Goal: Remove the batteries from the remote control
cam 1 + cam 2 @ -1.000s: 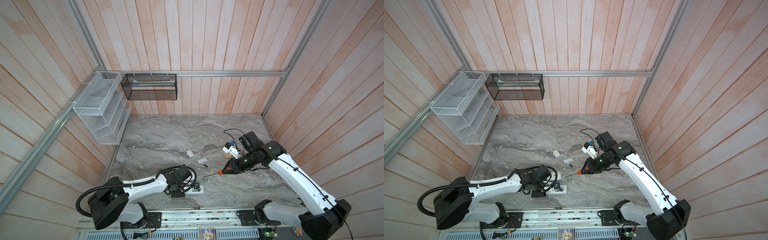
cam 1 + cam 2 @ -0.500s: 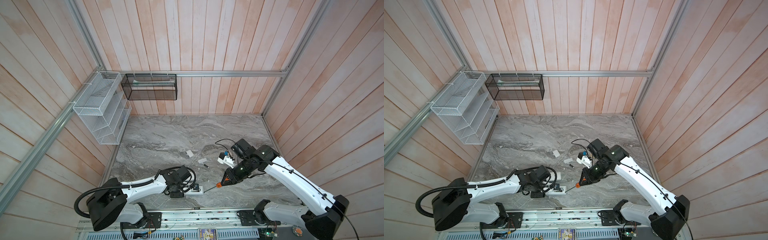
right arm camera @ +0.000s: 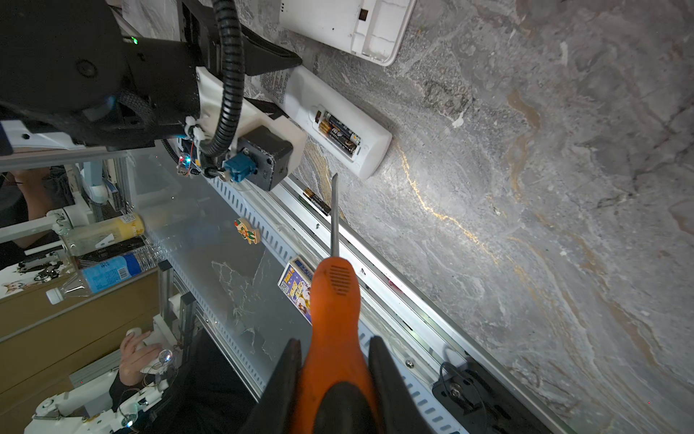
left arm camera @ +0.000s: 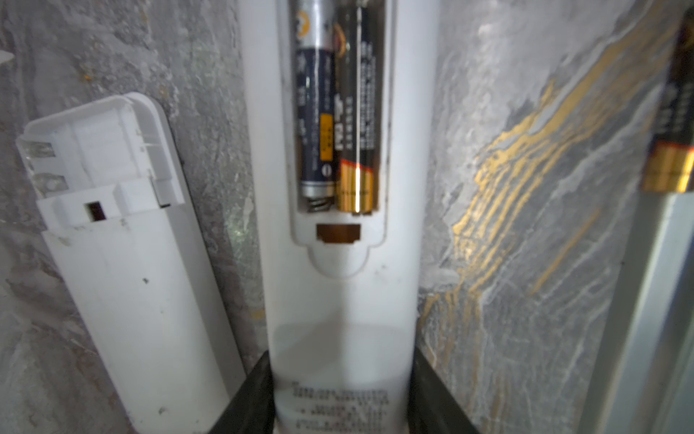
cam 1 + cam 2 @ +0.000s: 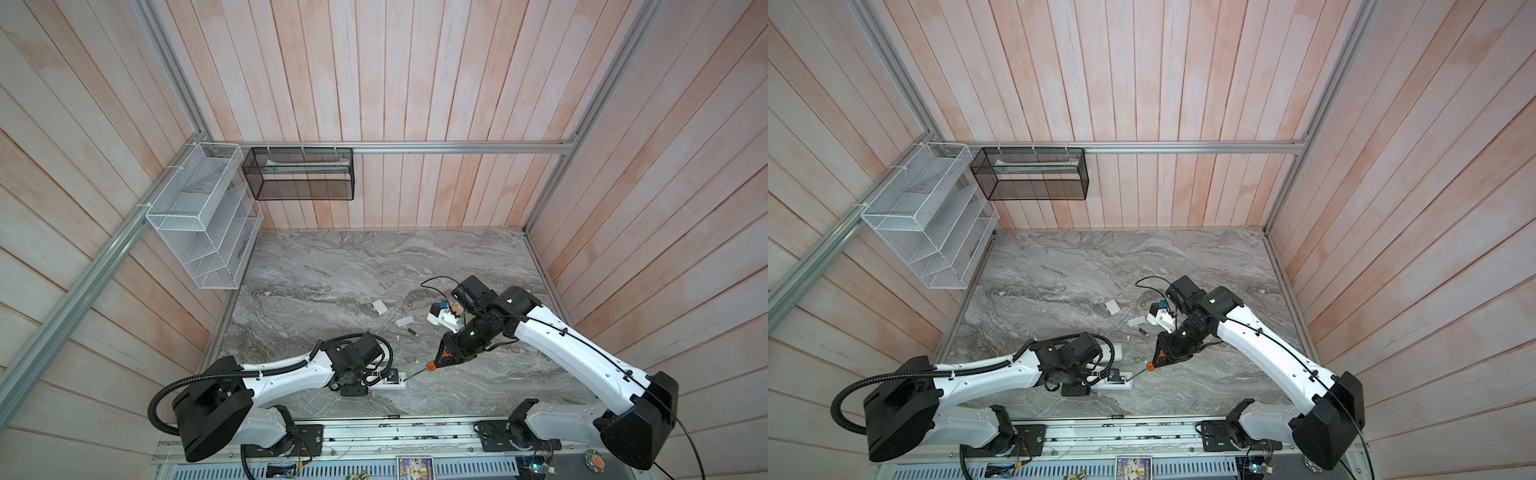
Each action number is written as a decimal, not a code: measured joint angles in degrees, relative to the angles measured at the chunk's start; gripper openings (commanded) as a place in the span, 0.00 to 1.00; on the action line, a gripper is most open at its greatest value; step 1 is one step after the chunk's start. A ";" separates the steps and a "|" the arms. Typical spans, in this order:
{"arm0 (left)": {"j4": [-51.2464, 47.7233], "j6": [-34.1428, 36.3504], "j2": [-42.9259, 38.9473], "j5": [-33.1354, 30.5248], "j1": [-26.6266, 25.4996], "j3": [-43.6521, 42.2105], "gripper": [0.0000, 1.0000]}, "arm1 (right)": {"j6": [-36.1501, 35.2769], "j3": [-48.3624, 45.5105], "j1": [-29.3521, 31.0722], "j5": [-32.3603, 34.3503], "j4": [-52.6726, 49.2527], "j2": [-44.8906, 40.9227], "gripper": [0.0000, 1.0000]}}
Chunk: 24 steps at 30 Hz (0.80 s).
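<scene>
Left gripper (image 4: 340,398) pinches a long white plastic remote (image 4: 338,300) holding two dark cylindrical batteries (image 4: 356,112); right gripper (image 3: 334,360) clamps an orange-handled screwdriver (image 3: 334,293), tip seemingly just short.

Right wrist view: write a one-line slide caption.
Right end effector grips an orange-handled screwdriver, tip close to the open remote control with two batteries inside.
</scene>
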 measured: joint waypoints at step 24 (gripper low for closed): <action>0.00 -0.13 0.00 -0.02 0.00 0.00 0.11 | 0.13 -4.24 1.51 -0.52 5.27 0.98 0.00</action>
